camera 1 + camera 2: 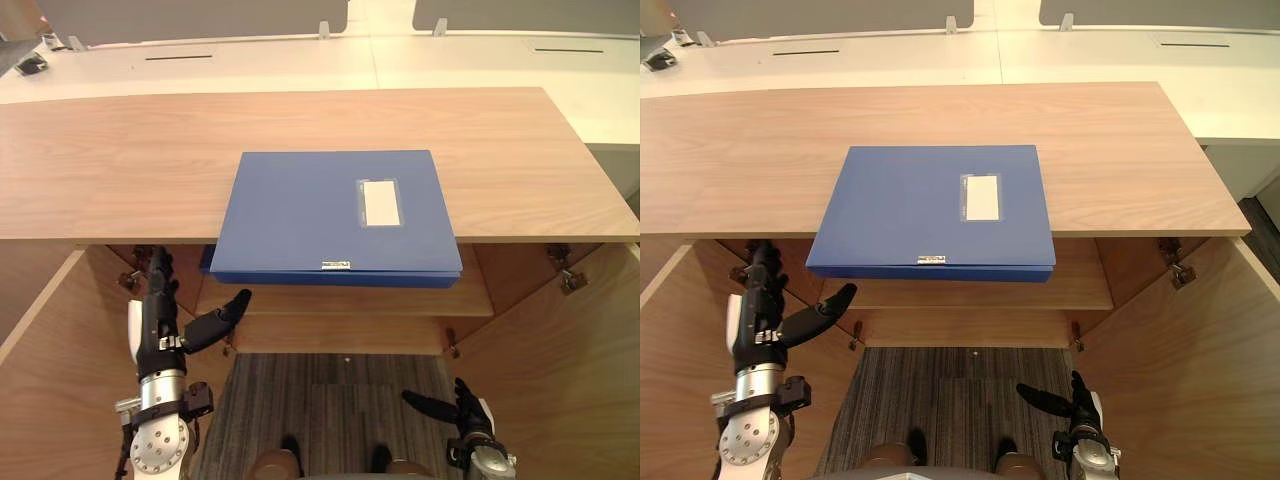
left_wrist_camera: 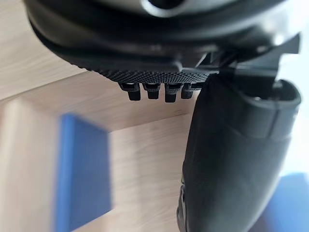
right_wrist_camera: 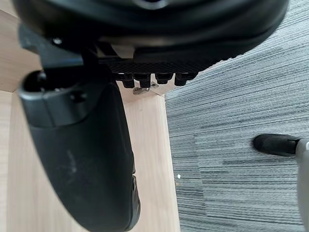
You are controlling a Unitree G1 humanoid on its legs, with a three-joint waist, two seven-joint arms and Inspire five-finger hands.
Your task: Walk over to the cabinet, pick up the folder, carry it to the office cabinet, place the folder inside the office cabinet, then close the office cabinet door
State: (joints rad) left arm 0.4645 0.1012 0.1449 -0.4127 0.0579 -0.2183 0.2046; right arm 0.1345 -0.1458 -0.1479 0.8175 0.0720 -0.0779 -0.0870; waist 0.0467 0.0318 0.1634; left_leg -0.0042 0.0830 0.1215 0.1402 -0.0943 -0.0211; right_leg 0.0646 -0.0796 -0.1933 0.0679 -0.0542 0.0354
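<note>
Left hand (image 1: 160, 322) and right hand (image 1: 466, 408) were open; we judged a nudge could tip the folder (image 1: 335, 215) overhanging the cabinet (image 1: 120, 160) top's front edge.

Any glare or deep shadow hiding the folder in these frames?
Left eye view: the folder is evenly lit, no glare; the shelf beneath its overhang sits in shade. Right eye view: the white desks behind are very bright.

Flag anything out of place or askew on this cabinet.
The blue folder lies flat on the cabinet top, but its near edge juts out past the top's front edge, unsupported there. Nothing looks spilled or damaged.
</note>
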